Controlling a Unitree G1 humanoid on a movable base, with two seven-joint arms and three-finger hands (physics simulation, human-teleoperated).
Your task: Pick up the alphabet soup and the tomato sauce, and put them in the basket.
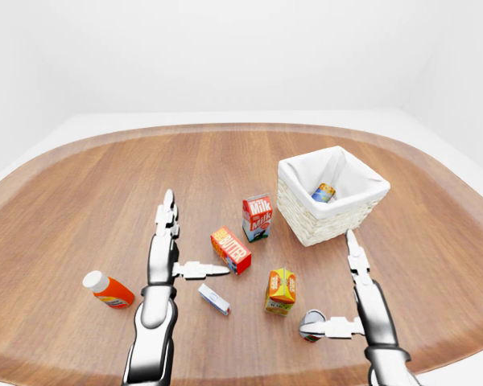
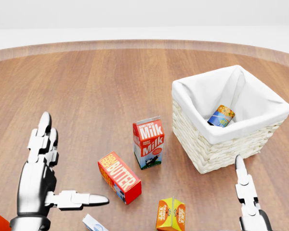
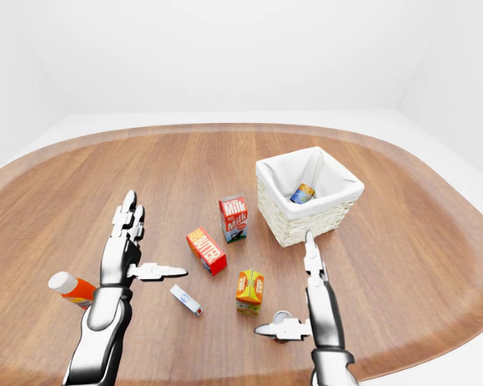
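Both hands are spread open, fingers apart and holding nothing. Right hand (image 1: 362,301) hovers over the desk (image 1: 80,185) well below the basket (image 1: 306,225) in the left-eye view, thumb pointing left and touching or just beside a small can (image 1: 309,325) that stands upright; whether this is the tomato sauce cannot be told. Left hand (image 1: 167,249) hangs far left of the basket, thumb aimed right toward the butter box (image 1: 230,250). An orange bottle (image 1: 108,290) lies further left still. A juice carton (image 1: 280,290) and a small flat packet (image 1: 214,299) sit below the basket. Nearer it, just to its left, a milk carton (image 2: 148,142) stands upright. Inside the basket, against its white lining, leans the alphabet soup (image 2: 220,115).
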